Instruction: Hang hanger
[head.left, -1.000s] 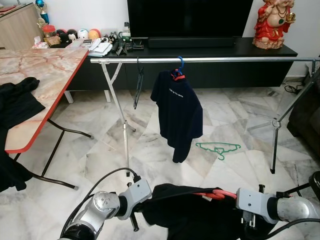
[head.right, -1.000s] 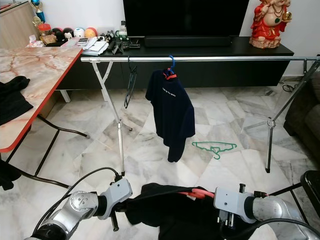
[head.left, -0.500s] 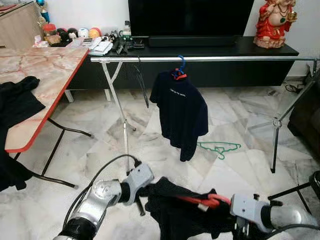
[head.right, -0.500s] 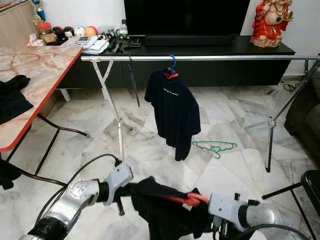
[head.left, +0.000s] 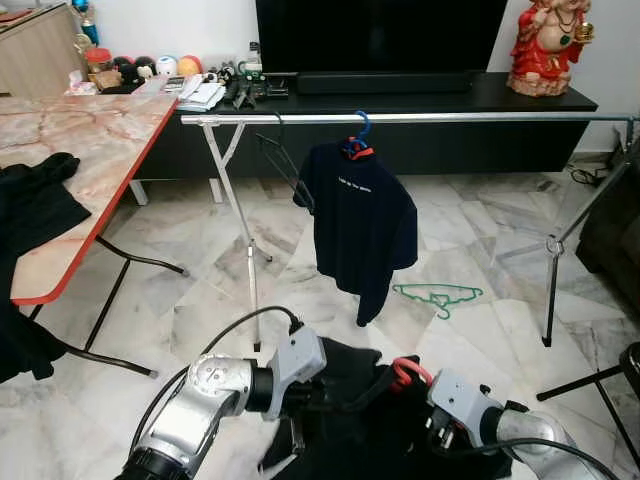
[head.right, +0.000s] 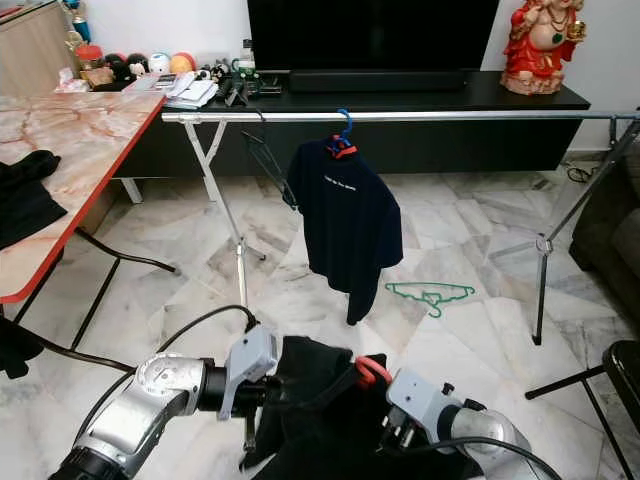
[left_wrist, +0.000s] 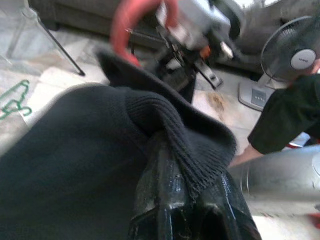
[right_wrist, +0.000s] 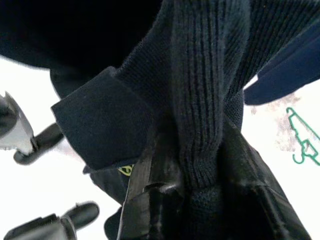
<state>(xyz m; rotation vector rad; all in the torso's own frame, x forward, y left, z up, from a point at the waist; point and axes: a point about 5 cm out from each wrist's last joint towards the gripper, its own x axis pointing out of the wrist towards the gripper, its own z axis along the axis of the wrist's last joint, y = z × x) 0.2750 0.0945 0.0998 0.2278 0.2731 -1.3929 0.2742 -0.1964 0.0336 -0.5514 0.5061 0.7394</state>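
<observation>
1. Your red hanger (head.left: 404, 370) sits low in the frame, centre-right, its hook poking up out of the dark garment (head.left: 350, 420) that both arms hold between them.
2. The rail (head.left: 420, 117) you must reach runs side to side across the upper part of the frame, well apart from the hanger and straight ahead and above it. A navy shirt (head.left: 362, 225) already hangs at its middle, with bare rail to the right.
3. The right end effector (right_wrist: 192, 170) is nearer the hook; it pinches a ribbed fold of the garment. The left end effector (left_wrist: 187, 200) is pressed onto another fold of the knit, lower left.
4. A green hanger (head.left: 437, 295) lies on the floor beyond.
5. Against half a second ago, the arms have drawn closer together, and the red hanger no longer lies as a long bar but stands bunched, hook up.
</observation>
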